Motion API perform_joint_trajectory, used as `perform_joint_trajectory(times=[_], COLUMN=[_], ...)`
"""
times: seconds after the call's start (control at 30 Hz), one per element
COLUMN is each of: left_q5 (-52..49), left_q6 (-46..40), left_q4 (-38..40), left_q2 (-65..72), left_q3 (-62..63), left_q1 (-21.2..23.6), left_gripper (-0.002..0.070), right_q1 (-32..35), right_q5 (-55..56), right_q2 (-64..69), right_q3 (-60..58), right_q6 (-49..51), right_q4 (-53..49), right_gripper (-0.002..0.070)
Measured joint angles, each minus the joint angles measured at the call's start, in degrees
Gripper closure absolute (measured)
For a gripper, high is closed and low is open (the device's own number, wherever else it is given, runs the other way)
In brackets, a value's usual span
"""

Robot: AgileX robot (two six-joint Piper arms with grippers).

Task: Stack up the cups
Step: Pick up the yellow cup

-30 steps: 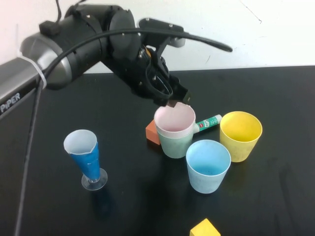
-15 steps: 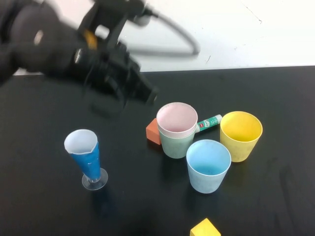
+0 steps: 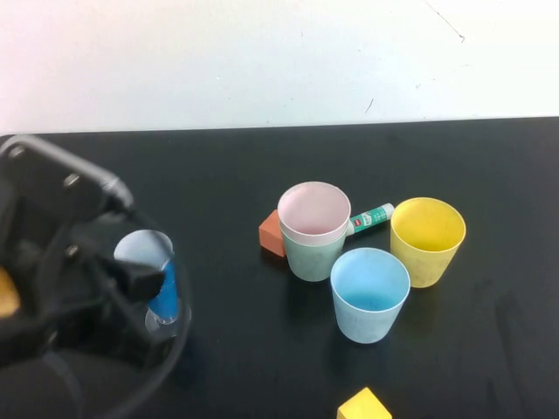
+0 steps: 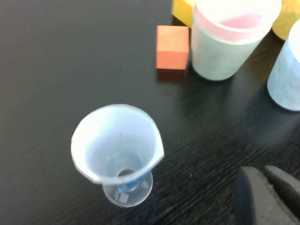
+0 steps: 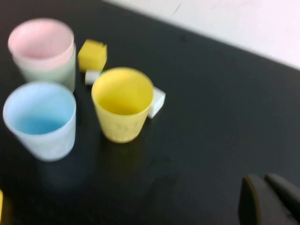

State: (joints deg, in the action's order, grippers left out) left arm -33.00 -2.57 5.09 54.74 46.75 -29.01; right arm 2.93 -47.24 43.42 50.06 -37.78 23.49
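at centre, pink cup (image 3: 314, 212) is sitting nested in green cup (image 3: 314, 254); left gripper (image 4: 267, 197) and right gripper (image 5: 269, 199) hovering, jaws unclear; blue cup (image 3: 369, 293) looks next.

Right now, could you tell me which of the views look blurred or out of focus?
High view: the left arm is a dark smear, the cups sharp. Left wrist view: the cone glass is slightly soft. Right wrist view: the yellow cup and blue cup are blurred.
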Motion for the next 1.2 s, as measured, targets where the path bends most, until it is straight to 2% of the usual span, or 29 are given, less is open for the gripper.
perform_joint_trajectory(times=[0.23,0.47,0.67,0.9,0.97,1.03,1.17,1.2], left_q5=[-0.4,-1.0,-3.9,-6.3,-6.4,-6.4,-6.4,-6.4], left_q6=[4.4,5.9,6.1,6.1,6.1,6.1,6.8,6.9], left_q4=[-6.7,-9.1,-9.1,-9.1,-9.1,-9.1,-9.1,-9.1], left_q2=[-10.3,-14.4,-14.4,-14.4,-14.4,-14.4,-14.4,-14.4], left_q3=[-4.0,-5.8,-8.2,-8.5,-8.5,-8.5,-8.5,-8.5], left_q1=[0.0,0.0,0.0,0.0,0.0,0.0,0.0,0.0], left_gripper=[0.0673,0.0673,0.0673,0.0673,0.0673,0.0673,0.0673,0.0673], right_q1=[-0.4,-8.1,-15.5,-16.2,-16.2,-16.2,-16.2,-16.3], right_q5=[-8.7,-13.1,-15.2,-22.6,-23.1,-23.2,-23.2,-23.2], right_q2=[17.1,30.8,42.4,56.0,58.9,61.1,64.7,65.4], right_q3=[13.3,24.1,34.2,46.1,48.5,50.5,52.8,52.8], right_q6=[-7.0,-10.8,-6.5,-2.7,-2.7,-2.6,-3.6,-4.1], right_q4=[0.3,-1.2,-12.3,-16.5,-16.0,-15.0,-11.1,-9.9], right_gripper=[0.0679,0.0679,0.0679,0.0671,0.0635,0.0564,0.0337,0.0302])
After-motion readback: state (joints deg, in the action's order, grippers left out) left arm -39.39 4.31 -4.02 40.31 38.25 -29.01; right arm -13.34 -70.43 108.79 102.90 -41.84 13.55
